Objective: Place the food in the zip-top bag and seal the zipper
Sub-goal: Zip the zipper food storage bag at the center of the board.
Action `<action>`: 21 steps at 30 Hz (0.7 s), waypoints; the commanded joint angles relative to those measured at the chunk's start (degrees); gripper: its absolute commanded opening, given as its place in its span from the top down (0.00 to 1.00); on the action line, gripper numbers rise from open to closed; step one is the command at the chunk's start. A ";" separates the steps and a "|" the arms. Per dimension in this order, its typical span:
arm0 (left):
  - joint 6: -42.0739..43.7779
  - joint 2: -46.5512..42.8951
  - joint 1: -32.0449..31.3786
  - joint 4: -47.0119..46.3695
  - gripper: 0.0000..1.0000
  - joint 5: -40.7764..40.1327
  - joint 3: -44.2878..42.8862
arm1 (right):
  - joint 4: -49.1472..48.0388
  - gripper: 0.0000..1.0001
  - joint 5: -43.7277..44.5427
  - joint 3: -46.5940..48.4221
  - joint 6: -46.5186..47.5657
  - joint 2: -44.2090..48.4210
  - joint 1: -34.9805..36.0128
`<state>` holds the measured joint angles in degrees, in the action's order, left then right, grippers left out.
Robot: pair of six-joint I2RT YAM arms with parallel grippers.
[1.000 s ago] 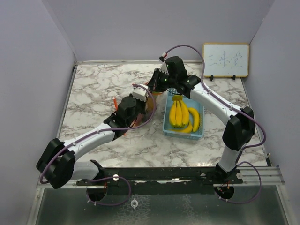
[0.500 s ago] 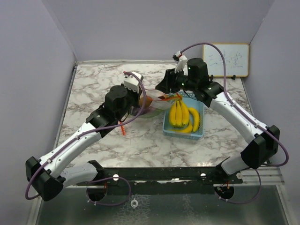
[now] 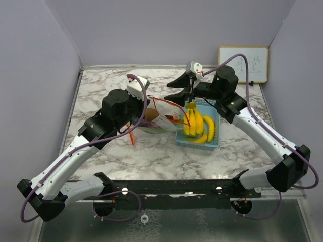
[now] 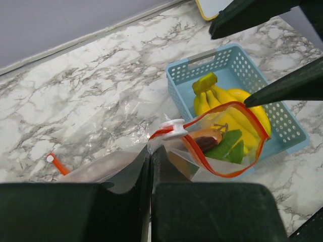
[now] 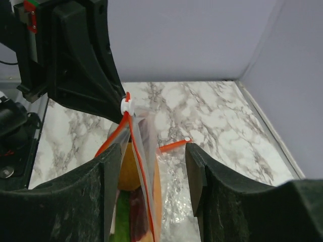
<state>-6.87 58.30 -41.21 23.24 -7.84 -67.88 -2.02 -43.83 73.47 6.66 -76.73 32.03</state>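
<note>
Lavender walls (image 3: 151,30) closed round a white marble-patterned table (image 3: 101,91), with a small framed whiteboard (image 3: 243,64) propped at the back right. From the top camera, the left gripper (image 3: 145,114) was clamped on one end of a clear plastic zip-top bag (image 3: 162,121) with a red zipper track, held near the table's middle, just left of a light-blue perforated plastic basket (image 3: 212,141). A bunch of yellow bananas (image 3: 193,122) lay in that basket, outside the bag. The right gripper (image 3: 171,89) hung over the bag's far end with its two dark fingers spread apart. A thin orange-red stick (image 3: 132,137) lay on the marble near the left arm. In the left wrist view, the left fingers were pressed together on the bag's edge. The zipper's white slider (image 4: 174,128) sat just ahead of them, and beyond it the red track gaped in a loop. Through the plastic showed a green piece (image 4: 228,146) and what looked like a brownish-red piece (image 4: 206,139). In the right wrist view, the right fingers stood on either side of the hanging bag, holding nothing; whether either one brushed the plastic could not be told. An orange rounded item (image 5: 128,170) sat inside the bag, above green and dark-red shapes.
</note>
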 commanded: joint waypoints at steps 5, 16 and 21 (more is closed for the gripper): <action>-3.50 -0.67 0.30 -0.49 1.00 3.53 -1.75 | -8.23 0.51 -15.53 3.68 -3.20 -6.22 0.22; -4.28 0.73 0.28 -2.33 1.00 4.66 -1.40 | -10.63 0.55 -16.68 4.81 -6.40 -8.70 2.09; -4.10 1.20 0.26 -2.42 1.00 5.32 -1.70 | -10.31 0.56 -17.07 6.94 -6.66 -12.08 3.03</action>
<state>-10.61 59.79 -41.21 24.97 -4.43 -68.03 -10.83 -59.44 77.78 1.08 -85.91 34.24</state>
